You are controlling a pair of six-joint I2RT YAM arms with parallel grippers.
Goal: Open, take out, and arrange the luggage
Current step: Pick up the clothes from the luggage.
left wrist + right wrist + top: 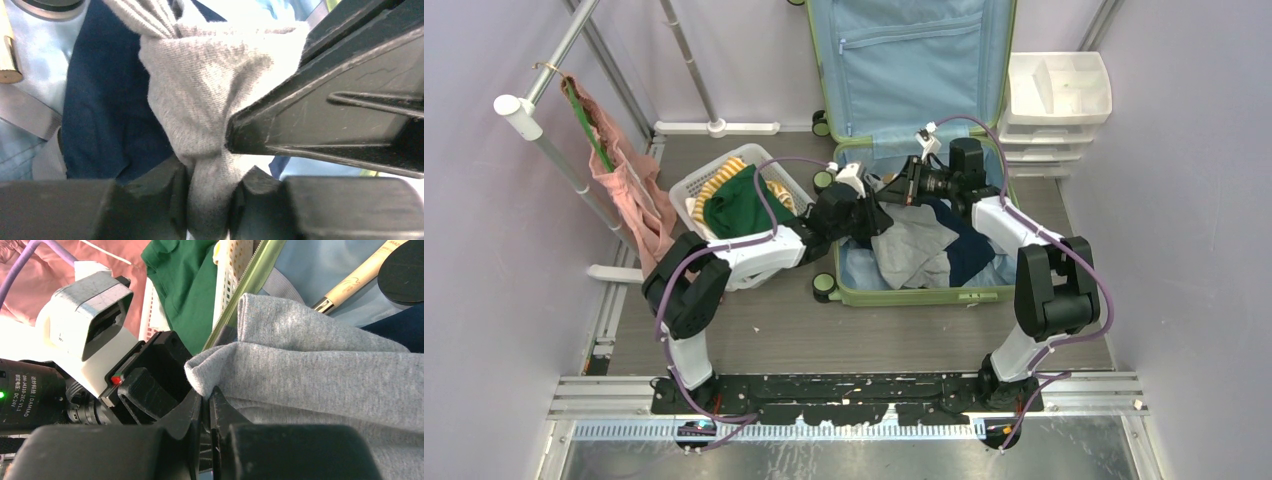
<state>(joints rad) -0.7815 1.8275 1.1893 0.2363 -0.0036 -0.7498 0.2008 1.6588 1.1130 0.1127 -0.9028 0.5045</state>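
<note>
Suitcase lies open on the table beyond the arms. Its lid stands upright against the back wall and shows pale blue lining with a zip pocket. The lower half faces up and holds a crumpled grey garment lying partly over a navy garment. Both arms reach over the left part of that lower half, and their tips meet close together above the cloth. The left gripper comes in from the left. In its wrist view the left gripper has both fingers pressed against a bunched fold of the grey garment, so the cloth is pinched between them, with the navy garment behind. The right gripper comes in from the right. Its wrist view shows the right gripper with fingers drawn almost together on the edge of the grey garment, just beside the suitcase's green rim. A wooden handle lies on the lining beyond. Left of the suitcase and close to it sits a white basket holding a green garment. A pink cloth hangs on a rack further left. A white drawer unit stands to the right of the lid.
</note>
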